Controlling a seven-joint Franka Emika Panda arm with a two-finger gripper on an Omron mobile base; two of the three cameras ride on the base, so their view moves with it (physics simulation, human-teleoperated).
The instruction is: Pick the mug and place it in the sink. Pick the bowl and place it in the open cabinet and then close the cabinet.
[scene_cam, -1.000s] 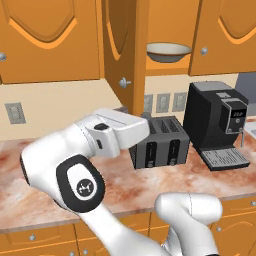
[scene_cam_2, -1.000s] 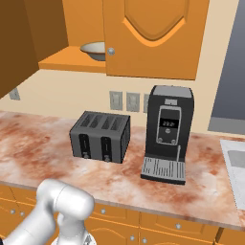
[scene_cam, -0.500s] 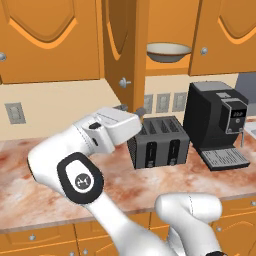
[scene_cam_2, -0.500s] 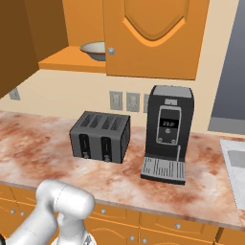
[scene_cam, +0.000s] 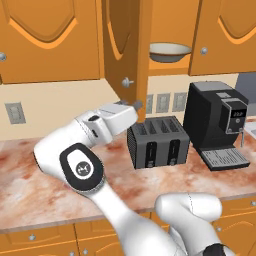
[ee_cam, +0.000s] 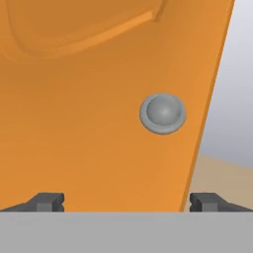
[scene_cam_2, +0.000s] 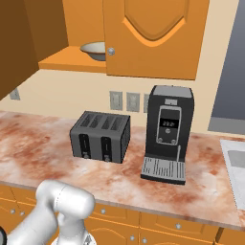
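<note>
The bowl (scene_cam: 170, 50) (scene_cam_2: 95, 49) rests on the shelf inside the cabinet, whose door (scene_cam: 125, 45) swings out toward me. My gripper (scene_cam: 136, 105) is open at the door's lower corner, just below its round silver knob (scene_cam: 128, 81). In the hand view the orange door face (ee_cam: 89, 99) is very close, the knob (ee_cam: 162, 113) sits above and between my wide-apart fingertips (ee_cam: 49, 201), and nothing is between them. My gripper (ee_cam: 127, 201) holds nothing. The edge of the sink (scene_cam_2: 237, 162) shows at the far right of the counter. The mug is out of view.
A black toaster (scene_cam: 157, 142) (scene_cam_2: 100, 136) and a black coffee machine (scene_cam: 217, 125) (scene_cam_2: 167, 131) stand on the marbled counter (scene_cam_2: 38, 148) below the cabinet. Closed orange doors (scene_cam: 45, 40) (scene_cam_2: 153, 33) flank the open one. My forearm spans the counter left of the toaster.
My hand has risen and moved slightly left, from in front of the toaster up to the lower corner of the open door. The bowl and the door have not moved.
</note>
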